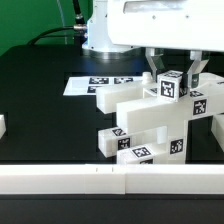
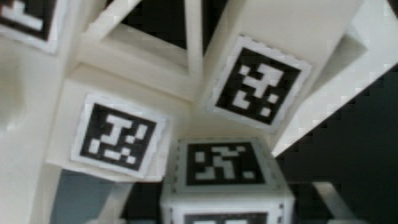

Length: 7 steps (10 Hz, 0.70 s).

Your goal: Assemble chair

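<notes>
1 chair (image 1: 150, 118), claw (image 1: 172, 80) apparently clamped on its top.

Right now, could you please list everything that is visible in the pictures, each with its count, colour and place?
chair: one partly joined assembly, white blocks with black-and-white tags, on the black table toward the exterior view's right.
marker board: one, white with black tags, flat behind the chair.
table: one, black surface.
white rail: one, along the table's front edge.
robot arm: one, white, above the chair.
gripper: one, shut on the chair's top block.
</notes>
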Motion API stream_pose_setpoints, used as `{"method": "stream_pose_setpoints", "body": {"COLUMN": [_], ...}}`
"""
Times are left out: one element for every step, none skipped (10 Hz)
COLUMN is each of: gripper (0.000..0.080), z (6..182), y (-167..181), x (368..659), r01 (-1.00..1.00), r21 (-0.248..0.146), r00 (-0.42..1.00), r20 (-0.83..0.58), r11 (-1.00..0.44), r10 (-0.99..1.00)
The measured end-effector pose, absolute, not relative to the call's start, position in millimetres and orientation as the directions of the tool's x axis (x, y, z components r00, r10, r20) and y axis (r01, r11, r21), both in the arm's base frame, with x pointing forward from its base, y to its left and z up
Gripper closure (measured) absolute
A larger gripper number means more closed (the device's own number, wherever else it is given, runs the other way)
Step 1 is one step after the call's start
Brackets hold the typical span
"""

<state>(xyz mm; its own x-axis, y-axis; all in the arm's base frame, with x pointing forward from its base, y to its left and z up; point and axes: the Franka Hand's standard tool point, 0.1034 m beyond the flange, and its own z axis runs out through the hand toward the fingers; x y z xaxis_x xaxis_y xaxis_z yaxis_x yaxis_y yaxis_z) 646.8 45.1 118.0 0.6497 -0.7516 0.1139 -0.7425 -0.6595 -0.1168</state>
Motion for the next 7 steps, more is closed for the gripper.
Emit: {"method": "stream_pose_setpoints", "body": {"gripper": [0.0511,0.0511,0.0511,0.0511,0.0511,0.0511,0.0511], "z": [118.1,118.2,118.2,118.2,118.2,118.2,118.2], "y": [45.1,45.5,45.6,45.7,46.7,47.6,49.0], "x": [646.9,647.0,647.0,647.0,647.0,646.9,646.9], "r01": [-0.756,-0.802,-0.832,-0.845,-0.887,-0.911,-0.935], "r21": [-0.119,-0.129,-0.134,-0.137,-0.147,-0.153,-0.160], "r00": [0.634,0.575,0.530,0.509,0.432,0.379,0.313], "r20": [0.112,0.101,0.094,0.091,0.073,0.060,0.043], "r11": [-0.644,-0.583,-0.538,-0.517,-0.438,-0.384,-0.316], "r10": [-0.765,-0.812,-0.843,-0.856,-0.899,-0.923,-0.949]}}
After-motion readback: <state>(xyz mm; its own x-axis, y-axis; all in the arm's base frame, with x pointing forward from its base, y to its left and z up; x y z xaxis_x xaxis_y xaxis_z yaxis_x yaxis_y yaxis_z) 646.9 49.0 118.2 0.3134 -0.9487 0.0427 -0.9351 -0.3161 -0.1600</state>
